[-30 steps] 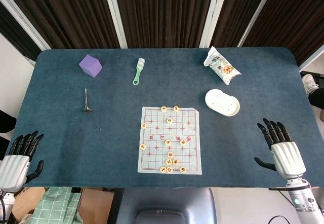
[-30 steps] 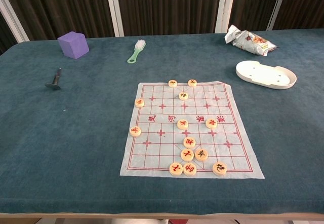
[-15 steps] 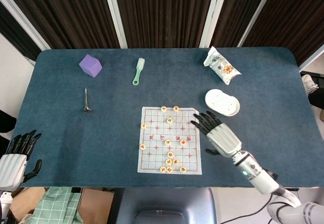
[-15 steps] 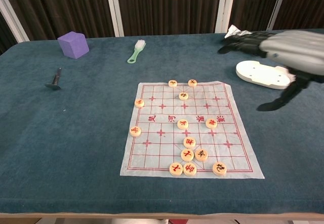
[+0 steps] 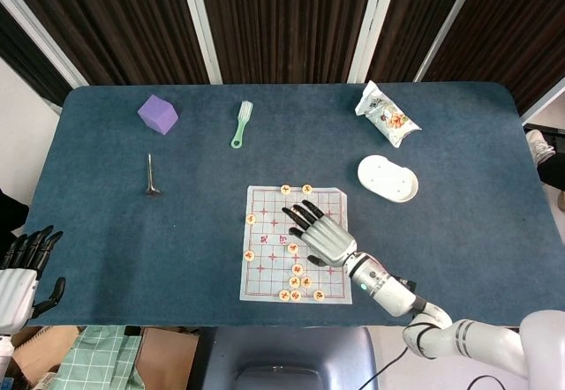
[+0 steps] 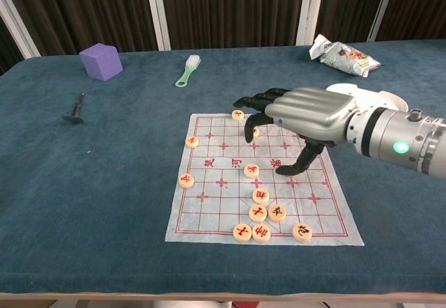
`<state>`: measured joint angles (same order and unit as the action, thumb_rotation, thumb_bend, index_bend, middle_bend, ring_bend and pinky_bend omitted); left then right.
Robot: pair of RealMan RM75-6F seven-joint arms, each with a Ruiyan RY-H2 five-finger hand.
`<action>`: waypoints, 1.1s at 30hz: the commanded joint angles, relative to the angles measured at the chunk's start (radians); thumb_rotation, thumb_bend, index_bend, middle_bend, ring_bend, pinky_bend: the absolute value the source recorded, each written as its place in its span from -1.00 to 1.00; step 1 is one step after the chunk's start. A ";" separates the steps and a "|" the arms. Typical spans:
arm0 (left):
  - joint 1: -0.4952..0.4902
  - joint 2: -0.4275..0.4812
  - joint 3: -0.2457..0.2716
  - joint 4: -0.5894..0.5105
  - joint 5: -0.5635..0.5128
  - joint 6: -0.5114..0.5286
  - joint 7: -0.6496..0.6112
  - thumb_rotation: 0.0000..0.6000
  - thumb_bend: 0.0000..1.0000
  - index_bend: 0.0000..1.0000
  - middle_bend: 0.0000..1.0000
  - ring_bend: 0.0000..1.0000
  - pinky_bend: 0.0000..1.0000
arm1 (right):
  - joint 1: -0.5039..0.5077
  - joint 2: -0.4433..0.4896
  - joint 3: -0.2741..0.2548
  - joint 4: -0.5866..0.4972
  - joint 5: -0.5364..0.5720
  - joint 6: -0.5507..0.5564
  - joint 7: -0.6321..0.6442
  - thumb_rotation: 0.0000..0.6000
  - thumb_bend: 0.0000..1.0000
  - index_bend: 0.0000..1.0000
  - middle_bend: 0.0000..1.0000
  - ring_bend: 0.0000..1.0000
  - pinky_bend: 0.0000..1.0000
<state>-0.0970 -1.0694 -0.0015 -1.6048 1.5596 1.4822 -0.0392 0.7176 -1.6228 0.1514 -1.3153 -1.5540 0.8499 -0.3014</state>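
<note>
Several pieces [image 6: 252, 171]: small, light, hard discs; I'd pinch by the rim.
right hand [image 5: 320, 232]: fingers spread, holding nothing, over board [image 6: 209, 210].
left hand [image 5: 19, 275]: spread, idle.

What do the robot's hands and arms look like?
The right hand has a ribbed silver-grey back and black fingers. Behind it comes a smooth silver wrist with a small glowing green light. In the head view the arm turns white further back. The left hand looks the same: pale ribbed back, black fingers.
</note>
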 commanded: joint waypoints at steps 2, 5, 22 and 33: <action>0.003 0.001 -0.001 0.002 0.001 0.005 -0.004 1.00 -0.08 -1.00 -1.00 -1.00 -0.94 | 0.017 -0.024 -0.005 0.018 0.019 -0.009 -0.005 1.00 -0.11 -0.05 -1.00 -1.00 -1.00; 0.003 0.000 0.001 0.003 0.006 0.008 -0.004 1.00 -0.08 -1.00 -1.00 -1.00 -0.94 | 0.028 -0.046 -0.008 0.039 0.020 -0.003 0.006 1.00 -0.10 0.01 -1.00 -1.00 -1.00; 0.001 -0.001 0.006 -0.001 0.010 -0.002 0.002 1.00 -0.08 -1.00 -1.00 -1.00 -0.94 | 0.073 -0.129 -0.026 0.146 0.078 -0.021 0.008 1.00 -0.10 0.09 -0.99 -1.00 -1.00; 0.003 0.004 0.008 0.000 0.013 0.001 -0.006 1.00 -0.08 -1.00 -1.00 -1.00 -0.94 | 0.083 -0.147 -0.030 0.163 0.103 -0.022 -0.010 1.00 -0.10 0.18 -0.95 -1.00 -1.00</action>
<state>-0.0939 -1.0657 0.0065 -1.6050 1.5721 1.4830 -0.0458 0.7996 -1.7683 0.1217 -1.1535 -1.4529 0.8282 -0.3092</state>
